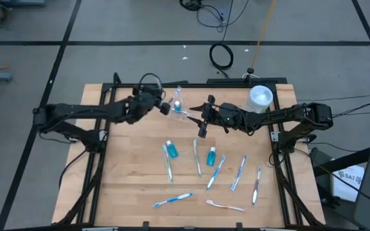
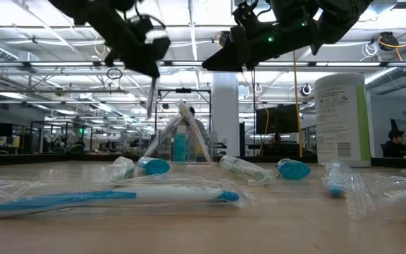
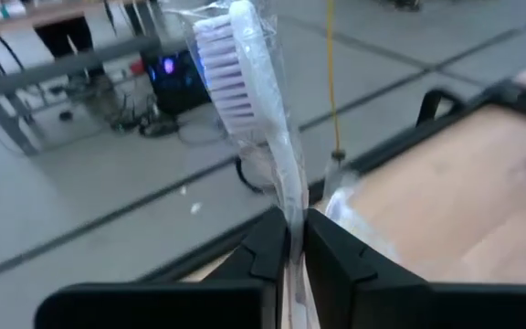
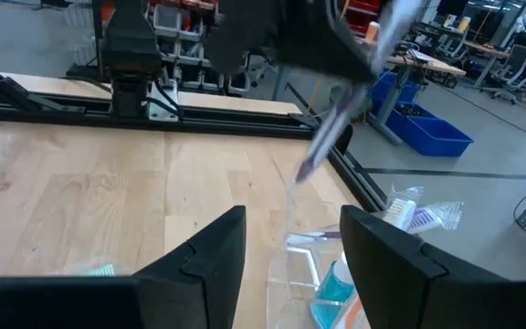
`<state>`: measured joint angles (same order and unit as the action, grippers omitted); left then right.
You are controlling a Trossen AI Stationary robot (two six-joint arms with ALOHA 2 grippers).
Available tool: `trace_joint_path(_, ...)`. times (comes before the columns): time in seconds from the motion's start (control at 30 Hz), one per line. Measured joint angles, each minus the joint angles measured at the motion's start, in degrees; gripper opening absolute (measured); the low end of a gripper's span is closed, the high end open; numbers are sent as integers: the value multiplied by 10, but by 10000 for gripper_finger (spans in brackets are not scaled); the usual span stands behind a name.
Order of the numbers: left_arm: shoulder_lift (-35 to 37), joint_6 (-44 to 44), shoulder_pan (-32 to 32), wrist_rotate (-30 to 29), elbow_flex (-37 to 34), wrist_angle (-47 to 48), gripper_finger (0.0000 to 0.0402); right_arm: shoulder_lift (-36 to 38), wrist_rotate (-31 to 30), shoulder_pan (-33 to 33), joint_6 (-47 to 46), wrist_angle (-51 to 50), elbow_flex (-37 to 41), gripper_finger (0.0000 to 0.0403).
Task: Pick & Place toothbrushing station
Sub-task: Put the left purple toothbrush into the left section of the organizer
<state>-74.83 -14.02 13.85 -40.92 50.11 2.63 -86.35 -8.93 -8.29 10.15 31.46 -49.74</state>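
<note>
— One wrapped toothbrush (image 3: 249, 110) is up off the table (image 1: 133, 186), pinched at its handle by the left pincer (image 3: 296, 239), beside the clear cup (image 1: 178, 106). How will it handle?

— Light and stiff, I'd judge, but the crinkly wrapper looks slippery — mid-handle is the safest hold. Its long axis runs crosswise to the fingers, bristle head (image 3: 226, 68) at the upper end.

— And the right pincer (image 4: 286, 247)?

— Spread, holding nothing, over the cup.
</note>
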Motion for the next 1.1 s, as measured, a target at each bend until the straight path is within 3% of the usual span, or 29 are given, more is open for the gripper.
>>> trace_joint_path(0.33,-116,13,59,32,0,-83,11,0,0,0,0,-3,0,173)
trace_joint_path(0.57,-150,-50,54,34,0,-69,39,0,0,0,0,-22,0,173)
trace_joint_path(0.9,-187,-98,61,36,0,-62,30,0,0,0,-11,-38,0,173)
trace_joint_path(1.1,-187,-97,60,44,0,-57,64,0,0,0,-11,-41,0,173)
